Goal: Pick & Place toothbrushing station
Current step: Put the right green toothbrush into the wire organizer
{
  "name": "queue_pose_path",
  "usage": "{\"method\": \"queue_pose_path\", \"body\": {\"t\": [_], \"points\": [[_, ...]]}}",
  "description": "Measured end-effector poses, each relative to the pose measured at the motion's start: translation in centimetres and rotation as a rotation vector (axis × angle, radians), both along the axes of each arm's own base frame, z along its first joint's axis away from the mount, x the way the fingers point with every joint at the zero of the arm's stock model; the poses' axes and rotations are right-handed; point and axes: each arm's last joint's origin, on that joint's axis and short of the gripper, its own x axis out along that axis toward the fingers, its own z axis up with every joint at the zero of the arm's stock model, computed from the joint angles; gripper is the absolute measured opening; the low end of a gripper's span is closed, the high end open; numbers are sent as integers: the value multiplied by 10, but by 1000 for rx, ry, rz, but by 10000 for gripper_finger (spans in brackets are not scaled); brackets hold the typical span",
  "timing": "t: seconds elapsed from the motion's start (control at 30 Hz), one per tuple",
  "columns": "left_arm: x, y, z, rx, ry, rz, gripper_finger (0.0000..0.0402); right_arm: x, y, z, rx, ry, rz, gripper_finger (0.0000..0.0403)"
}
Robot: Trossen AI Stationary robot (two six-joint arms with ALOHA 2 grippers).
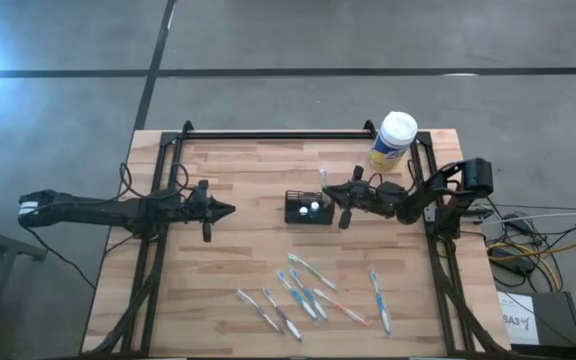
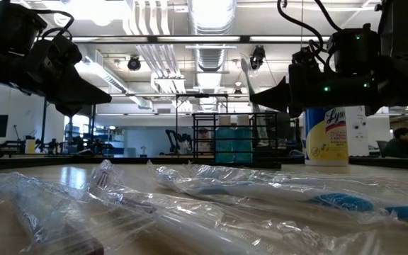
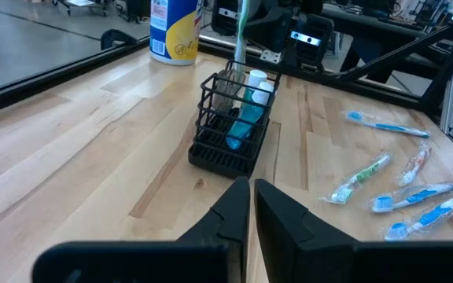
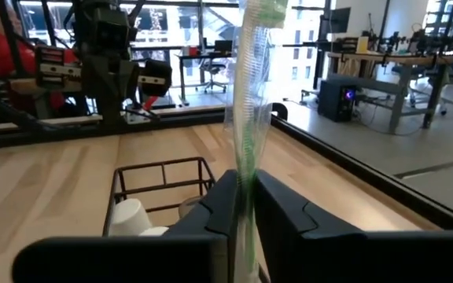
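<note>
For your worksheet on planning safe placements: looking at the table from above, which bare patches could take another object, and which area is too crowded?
Free: the bare wood between the left gripper and the black caddy, and the strip behind them up to the table's far rail. Crowded: the near edge, strewn with wrapped toothbrushes, and around the right gripper by the caddy and yellow canister.

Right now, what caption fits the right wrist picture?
Right gripper holds a wrapped green toothbrush upright over the black caddy.
</note>
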Motion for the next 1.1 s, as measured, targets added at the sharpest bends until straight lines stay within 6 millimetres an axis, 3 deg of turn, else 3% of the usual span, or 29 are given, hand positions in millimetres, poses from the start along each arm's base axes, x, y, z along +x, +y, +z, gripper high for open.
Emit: {"method": "queue_pose_path", "body": {"t": [0.73,1.1], "points": [[0,0,0,0,0,0,26,0,1,-4,70,19,5,188],[0,0,0,0,1,-2,26,0,3,4,74,-26,-12,203]]}}
